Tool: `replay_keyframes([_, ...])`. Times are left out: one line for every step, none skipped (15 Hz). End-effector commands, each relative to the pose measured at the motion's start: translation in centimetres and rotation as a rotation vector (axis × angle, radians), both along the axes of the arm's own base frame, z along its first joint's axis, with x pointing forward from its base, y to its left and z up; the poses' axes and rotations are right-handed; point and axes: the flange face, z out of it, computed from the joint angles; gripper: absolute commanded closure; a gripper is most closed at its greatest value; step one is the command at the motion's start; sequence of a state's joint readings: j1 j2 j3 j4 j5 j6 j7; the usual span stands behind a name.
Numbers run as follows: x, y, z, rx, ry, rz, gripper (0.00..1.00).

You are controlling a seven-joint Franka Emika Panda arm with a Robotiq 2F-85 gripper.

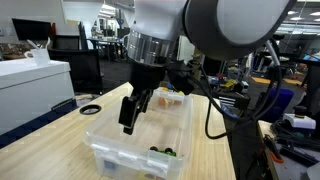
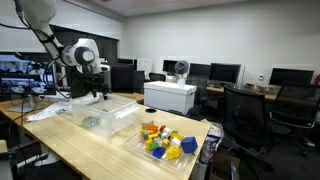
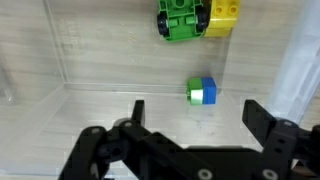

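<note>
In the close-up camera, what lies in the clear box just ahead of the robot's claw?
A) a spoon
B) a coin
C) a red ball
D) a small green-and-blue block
D: the wrist view shows a small green-and-blue block on the floor of the bin, in line with the gap of the open gripper.

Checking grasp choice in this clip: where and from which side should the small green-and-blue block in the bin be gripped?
Probably from straight above, on its two opposite flat sides. The green-and-blue block is boxy, lies on the floor of the clear bin apart from the green toy, and the open gripper hangs over it.
</note>
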State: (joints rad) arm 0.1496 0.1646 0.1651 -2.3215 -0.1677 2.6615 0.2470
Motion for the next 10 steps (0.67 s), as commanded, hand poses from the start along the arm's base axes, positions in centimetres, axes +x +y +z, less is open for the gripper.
replay_keyframes([1.2, 0.4, -1.7, 0.017, -0.034, 0.015, 0.00])
replay_keyframes([1.4, 0.7, -1.6, 0.021, -0.052, 0.015, 0.00])
replay_keyframes([1.1, 0.7, -1.0, 0.027, -0.061, 0.019, 0.00])
replay_keyframes([1.2, 0.7, -1.4, 0.026, -0.038, 0.012, 0.00])
replay_keyframes([1.3, 0.8, -1.3, 0.026, -0.040, 0.014, 0.00])
replay_keyframes([1.3, 0.8, -1.3, 0.027, -0.041, 0.015, 0.00])
replay_keyframes([1.2, 0.7, -1.3, 0.032, -0.050, 0.012, 0.00])
replay_keyframes([1.3, 0.9, -1.2, 0.033, -0.077, 0.028, 0.00])
replay_keyframes([1.8, 1.5, -1.2, 0.043, -0.104, 0.037, 0.00])
replay_keyframes([2.2, 2.1, -1.7, 0.048, -0.118, 0.050, 0.00])
